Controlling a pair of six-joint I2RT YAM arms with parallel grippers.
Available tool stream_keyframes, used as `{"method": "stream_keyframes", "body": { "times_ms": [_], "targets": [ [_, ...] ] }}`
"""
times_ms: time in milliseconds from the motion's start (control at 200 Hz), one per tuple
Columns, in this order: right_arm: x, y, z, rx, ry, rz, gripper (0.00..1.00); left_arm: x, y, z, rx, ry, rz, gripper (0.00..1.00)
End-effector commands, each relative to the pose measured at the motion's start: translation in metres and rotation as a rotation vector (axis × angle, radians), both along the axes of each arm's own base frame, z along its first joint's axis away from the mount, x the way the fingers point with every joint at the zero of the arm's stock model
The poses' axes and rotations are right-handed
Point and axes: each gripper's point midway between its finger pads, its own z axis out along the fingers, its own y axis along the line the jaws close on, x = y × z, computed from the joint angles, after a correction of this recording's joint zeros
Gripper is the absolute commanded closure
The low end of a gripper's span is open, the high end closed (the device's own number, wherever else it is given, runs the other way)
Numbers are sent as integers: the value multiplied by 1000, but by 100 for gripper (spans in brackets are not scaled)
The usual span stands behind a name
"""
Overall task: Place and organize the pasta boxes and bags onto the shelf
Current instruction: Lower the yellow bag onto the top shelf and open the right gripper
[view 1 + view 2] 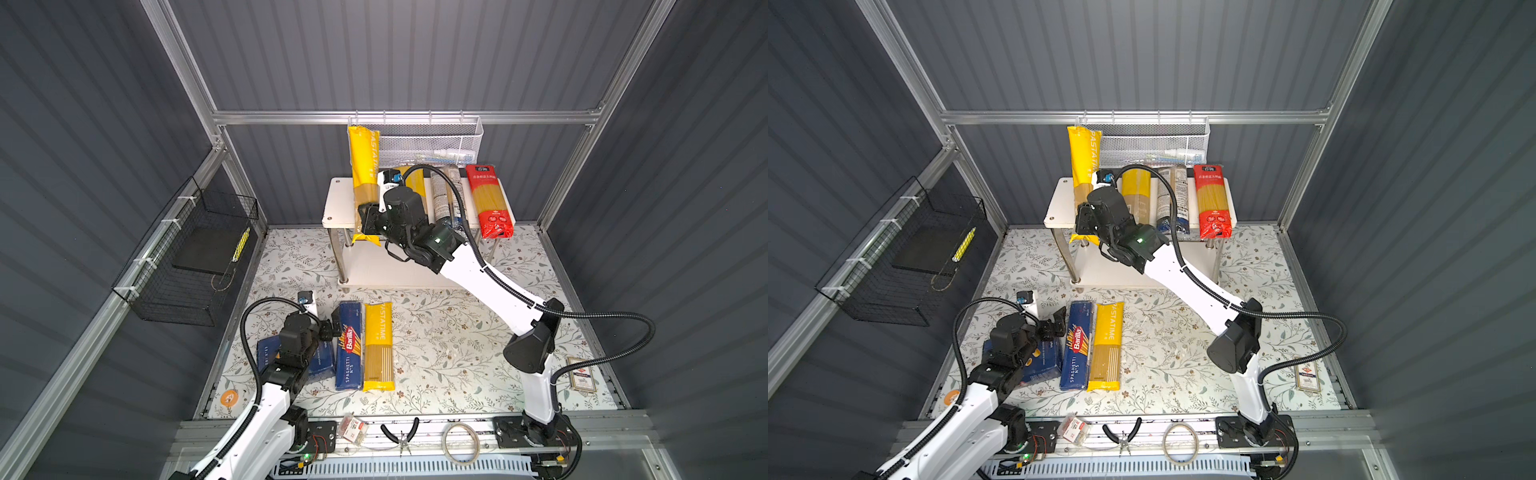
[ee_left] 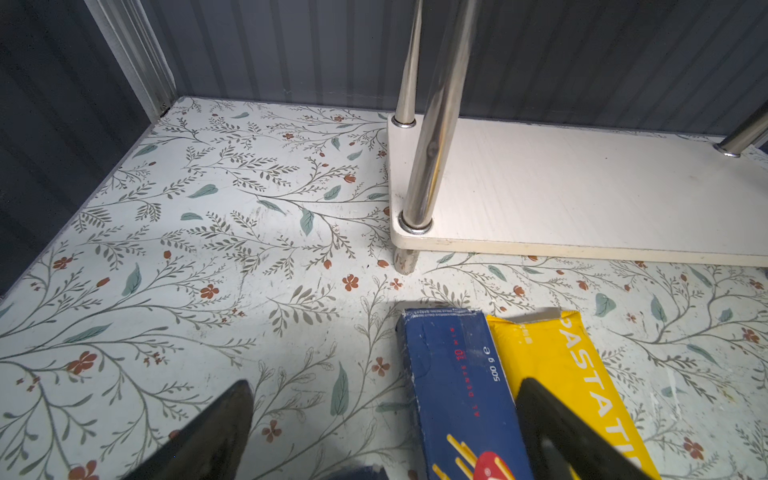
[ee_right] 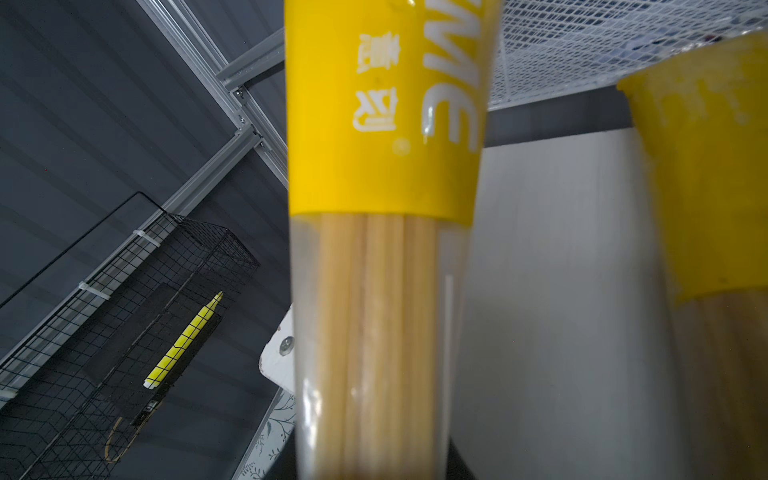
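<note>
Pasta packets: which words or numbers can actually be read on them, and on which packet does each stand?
"PASTATIME": held yellow bag, in the right gripper.
"PASTATIME": tabletop yellow bag.
"Barilla", "SPAGHETTI N°5": blue box beside it.
"500 g": that box's end, in the left wrist view.
Too small to read: the print on the red bag and the grey bag.

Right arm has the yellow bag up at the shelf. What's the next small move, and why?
Probably tip the held yellow bag down flat onto the shelf at its bare left end. The right gripper is shut on its lower part, it leans steeply above the board, and that spot beside the other yellow bag looks free.
</note>
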Motion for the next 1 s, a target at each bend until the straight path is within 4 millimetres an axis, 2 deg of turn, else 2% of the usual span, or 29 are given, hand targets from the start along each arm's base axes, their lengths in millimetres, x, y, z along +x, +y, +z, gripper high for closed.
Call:
{"method": "stream_keyframes", "body": {
  "times_ms": [0, 105, 165, 330, 595, 705, 920, 995],
  "targets": [
    [10, -19, 61, 143, -127, -62, 74, 3, -3, 11, -1, -28, -14, 1],
    [11, -20, 59, 146, -124, -69, 70, 4, -3, 10, 0, -25, -13, 1],
    [12, -19, 57, 145, -122, -70, 63, 3, -3, 10, 1, -24, -12, 1],
    [12, -19, 57, 147, -121, -71, 59, 3, -2, 11, -2, -29, -11, 1],
    [7, -15, 59, 142, -121, -36, 59, 3, -2, 11, -1, -28, -10, 1],
    [-6, -16, 62, 66, -128, -15, 51, 3, -2, 11, -1, -28, -9, 1],
    [-52, -28, 74, -130, -156, 37, 38, 3, -2, 11, -1, -27, -10, 1],
    [-66, -33, 70, -167, -145, 75, 35, 3, -2, 11, -1, -28, -11, 1]
  ]
}}
